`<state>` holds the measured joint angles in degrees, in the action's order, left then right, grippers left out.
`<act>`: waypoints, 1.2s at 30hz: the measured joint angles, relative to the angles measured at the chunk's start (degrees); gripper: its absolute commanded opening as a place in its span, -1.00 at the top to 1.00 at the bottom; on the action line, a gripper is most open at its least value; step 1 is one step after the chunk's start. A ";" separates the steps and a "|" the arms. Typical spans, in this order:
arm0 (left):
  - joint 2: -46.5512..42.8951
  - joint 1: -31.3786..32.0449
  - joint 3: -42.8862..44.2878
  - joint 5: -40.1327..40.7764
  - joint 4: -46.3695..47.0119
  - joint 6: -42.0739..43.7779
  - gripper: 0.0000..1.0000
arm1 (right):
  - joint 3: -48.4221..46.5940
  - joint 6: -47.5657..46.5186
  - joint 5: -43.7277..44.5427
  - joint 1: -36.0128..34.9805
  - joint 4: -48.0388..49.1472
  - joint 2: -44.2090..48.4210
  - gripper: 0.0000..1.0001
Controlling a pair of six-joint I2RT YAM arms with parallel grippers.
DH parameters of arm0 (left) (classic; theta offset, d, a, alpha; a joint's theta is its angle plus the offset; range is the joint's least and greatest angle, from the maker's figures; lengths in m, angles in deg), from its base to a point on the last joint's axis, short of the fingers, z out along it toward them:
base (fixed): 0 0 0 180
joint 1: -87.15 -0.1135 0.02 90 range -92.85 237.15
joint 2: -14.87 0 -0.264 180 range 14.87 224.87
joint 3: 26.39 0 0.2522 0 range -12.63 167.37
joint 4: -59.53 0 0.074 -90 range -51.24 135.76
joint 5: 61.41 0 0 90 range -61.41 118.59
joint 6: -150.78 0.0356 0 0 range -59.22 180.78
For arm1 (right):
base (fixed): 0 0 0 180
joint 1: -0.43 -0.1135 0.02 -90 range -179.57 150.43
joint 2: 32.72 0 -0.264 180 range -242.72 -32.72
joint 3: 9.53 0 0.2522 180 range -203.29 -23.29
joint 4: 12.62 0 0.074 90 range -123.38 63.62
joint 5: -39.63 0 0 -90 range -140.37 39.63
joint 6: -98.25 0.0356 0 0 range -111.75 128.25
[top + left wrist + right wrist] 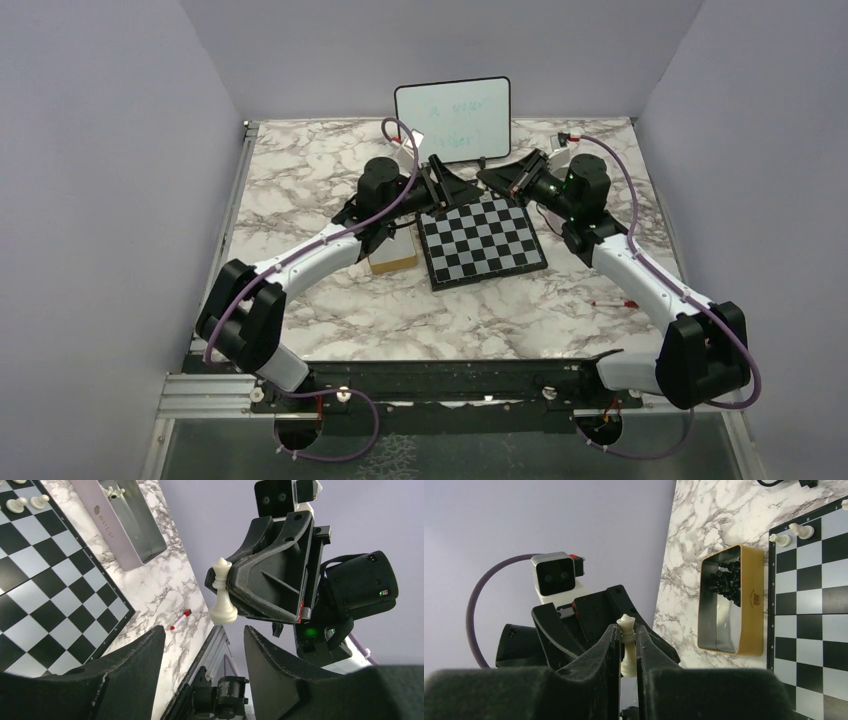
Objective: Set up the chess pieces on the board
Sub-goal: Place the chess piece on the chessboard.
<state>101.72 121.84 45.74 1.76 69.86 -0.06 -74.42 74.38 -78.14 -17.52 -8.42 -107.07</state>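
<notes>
So the right gripper is clamped tight on a tall white chess piece, pinching it around the upper half and holding it in the air. In the overhead view that's over the far edge of the board. Can't tell if it's the king or the queen, honestly. The left gripper is facing it, fingers spread apart with nothing between them. The piece hangs just past its fingertips, right in the middle of the left wrist shot. A couple of white pawns stand side by side on edge squares, in the upper left corner of that same frame. A gold tin sits just beside the board with black pieces piled at one end. A silvery tin lies near the board at the top of the left wrist view. A red marker lies on the marble table, lower right of the board, and a whiteboard stands behind everything.
</notes>
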 measured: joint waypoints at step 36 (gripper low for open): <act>5.38 0.68 2.23 -5.09 8.33 -3.37 0.75 | 3.34 0.31 -0.24 -0.42 1.22 2.86 0.72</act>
<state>107.10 122.52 47.97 -3.33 78.19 -3.42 -71.08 74.69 -78.38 -17.94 -7.20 -104.20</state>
